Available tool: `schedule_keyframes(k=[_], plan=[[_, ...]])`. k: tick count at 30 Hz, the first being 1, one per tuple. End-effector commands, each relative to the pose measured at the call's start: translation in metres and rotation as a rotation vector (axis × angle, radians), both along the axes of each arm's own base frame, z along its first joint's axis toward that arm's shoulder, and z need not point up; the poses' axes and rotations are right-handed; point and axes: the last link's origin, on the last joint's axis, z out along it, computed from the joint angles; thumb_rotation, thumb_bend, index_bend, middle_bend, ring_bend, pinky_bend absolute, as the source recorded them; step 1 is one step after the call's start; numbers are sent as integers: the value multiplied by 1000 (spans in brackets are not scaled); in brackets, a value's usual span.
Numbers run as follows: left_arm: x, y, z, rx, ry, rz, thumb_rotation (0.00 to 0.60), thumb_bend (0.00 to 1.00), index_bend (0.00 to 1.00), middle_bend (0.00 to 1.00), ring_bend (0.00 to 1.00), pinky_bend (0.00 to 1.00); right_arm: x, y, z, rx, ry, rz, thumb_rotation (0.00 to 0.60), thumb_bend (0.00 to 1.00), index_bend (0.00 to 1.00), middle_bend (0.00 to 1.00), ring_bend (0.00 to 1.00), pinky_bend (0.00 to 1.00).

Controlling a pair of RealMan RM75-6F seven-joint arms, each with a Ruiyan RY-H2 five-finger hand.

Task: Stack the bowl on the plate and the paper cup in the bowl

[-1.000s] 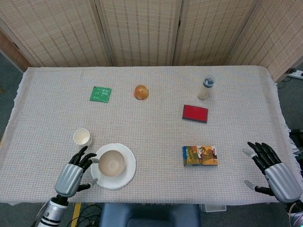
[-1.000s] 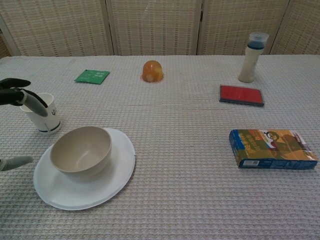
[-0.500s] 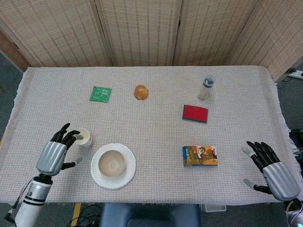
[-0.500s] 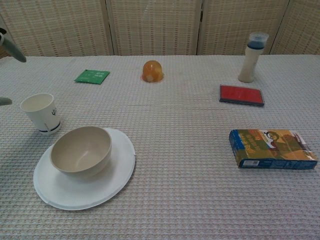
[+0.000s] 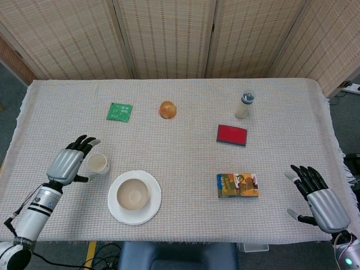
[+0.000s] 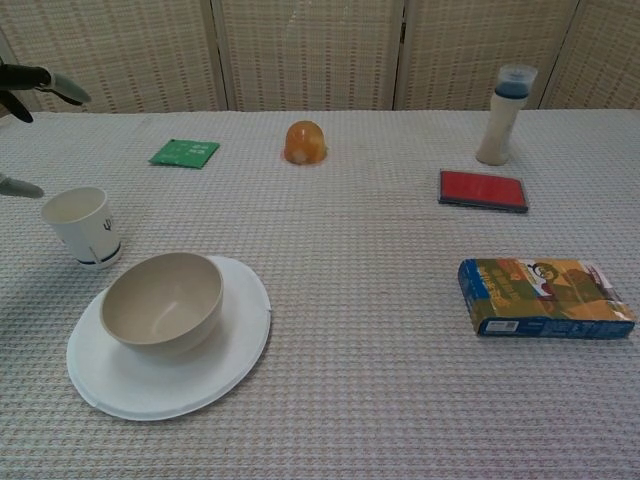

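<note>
Moving off the plate's near-left edge over the last second, the left hand (image 5: 70, 163) now sits beside the paper cup (image 5: 98, 163) on the cup's outer side, fingers spread and grasping nothing; the chest view shows only its fingertips (image 6: 40, 80) at the frame's left edge, apart from the cup. The bowl (image 5: 132, 194) rests centred on the plate (image 5: 149, 209), and neither has shifted across the frames, so the first part of the task reads as complete. The cup stands upright on the bench (image 5: 185, 163), just beside the plate's far-left rim, not yet lifted. The shift in position indicates that the step in hand is the approach to the cup; what remains is to close on its wall, lift it and set it down inside the bowl. The right hand (image 5: 320, 199) hovers at the bench's near-right corner, released with fingers apart, and has changed only slightly. Other items lie well apart from the working area: a green packet (image 5: 119, 112), an orange object (image 5: 167, 109), a capped bottle (image 5: 244, 105), a red case (image 5: 232, 135) and a printed box (image 5: 237, 185). None of these obstructs the short path from cup to bowl. The one hazard is the light cup tipping or sliding toward the plate rim under a one-sided push.
</note>
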Motion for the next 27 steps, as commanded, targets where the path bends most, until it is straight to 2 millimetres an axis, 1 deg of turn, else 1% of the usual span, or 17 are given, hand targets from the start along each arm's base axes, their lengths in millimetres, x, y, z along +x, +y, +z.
schedule_keyframes(k=[1, 5, 9, 17, 21, 27], plan=[[5, 13, 1, -30, 10, 13, 600, 202, 134, 134, 0, 232, 1, -1, -1, 1, 2, -2, 600, 156, 95, 33, 0, 0], [4, 22, 0, -67, 59, 30, 600, 202, 137, 133, 0, 232, 1, -3, -2, -1, 6, -5, 600, 156, 95, 33, 0, 0], [3, 28, 0, -98, 134, 35, 600, 202, 150, 133, 0, 232, 0, -3, -2, -4, 6, -10, 600, 156, 95, 33, 0, 0], [2, 26, -1, -128, 232, 51, 600, 202, 166, 130, 0, 232, 1, -2, -1, -1, -1, -3, 600, 157, 95, 33, 0, 0], [1, 25, -1, -135, 245, 64, 600, 202, 166, 130, 0, 232, 1, -2, -1, 1, -2, 2, 600, 157, 95, 33, 0, 0], [-2, 28, -8, -154, 270, 69, 600, 202, 166, 130, 0, 232, 2, -1, -2, 3, 3, 4, 600, 157, 95, 33, 0, 0]])
